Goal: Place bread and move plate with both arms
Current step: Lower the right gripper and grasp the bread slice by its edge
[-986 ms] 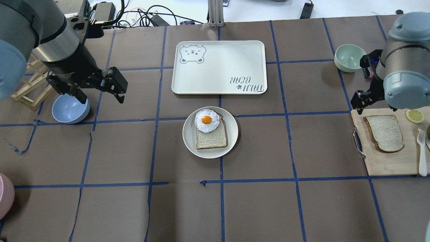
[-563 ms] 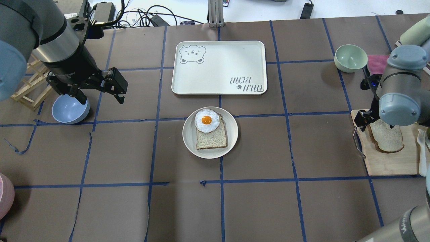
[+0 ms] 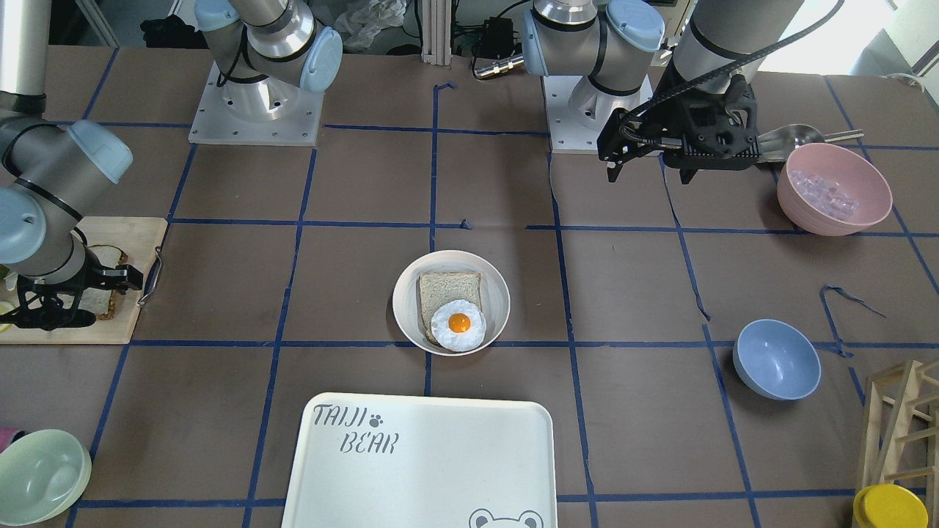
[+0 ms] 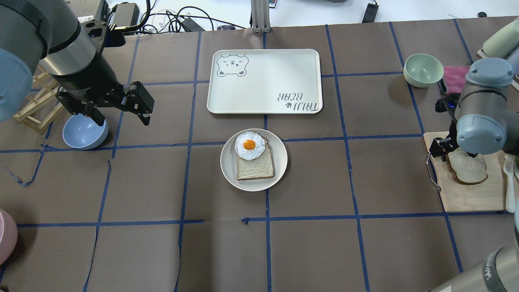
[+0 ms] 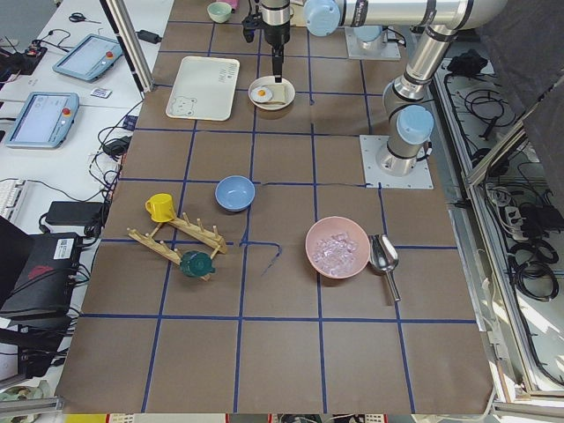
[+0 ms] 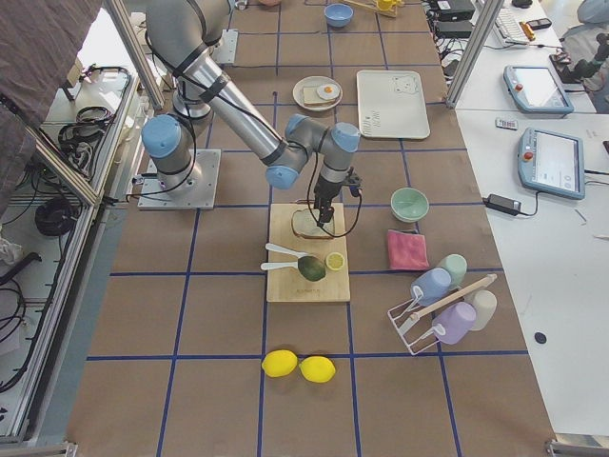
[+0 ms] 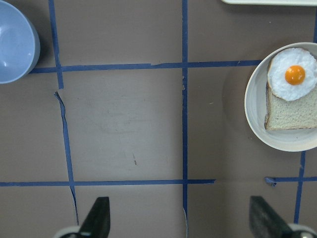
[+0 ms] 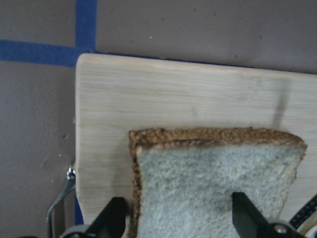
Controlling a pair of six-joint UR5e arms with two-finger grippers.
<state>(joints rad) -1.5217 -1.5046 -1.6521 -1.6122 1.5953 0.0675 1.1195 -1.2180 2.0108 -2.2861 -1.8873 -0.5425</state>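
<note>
The bread (image 4: 470, 172), with a dark-brown crust, lies on a wooden cutting board (image 4: 466, 198) at the right. My right gripper (image 8: 181, 218) is open and low over it, one finger at the slice's left edge and the other over its face; its wrist hides only the back part of the slice in the overhead view. The round off-white plate (image 4: 229, 170) sits mid-table and holds a squarer pale slice (image 4: 255, 166) with a fried egg (image 4: 249, 145) on top. My left gripper (image 4: 121, 117) is open and empty, hovering far left of the plate, which shows at the right of the left wrist view (image 7: 255, 114).
The white bear tray (image 4: 264, 81) lies behind the plate. A blue bowl (image 4: 83, 132) and a wooden rack (image 4: 36, 105) are under and beside my left arm. A green bowl (image 4: 423, 69) stands behind the cutting board; a white fork (image 4: 509, 186) lies on it. A pink bowl (image 3: 834, 189) is near the left arm's base.
My right arm has swung in over the cutting board and come down onto the bread, now covering a small part of it. The left arm, plate and bread have not moved.
</note>
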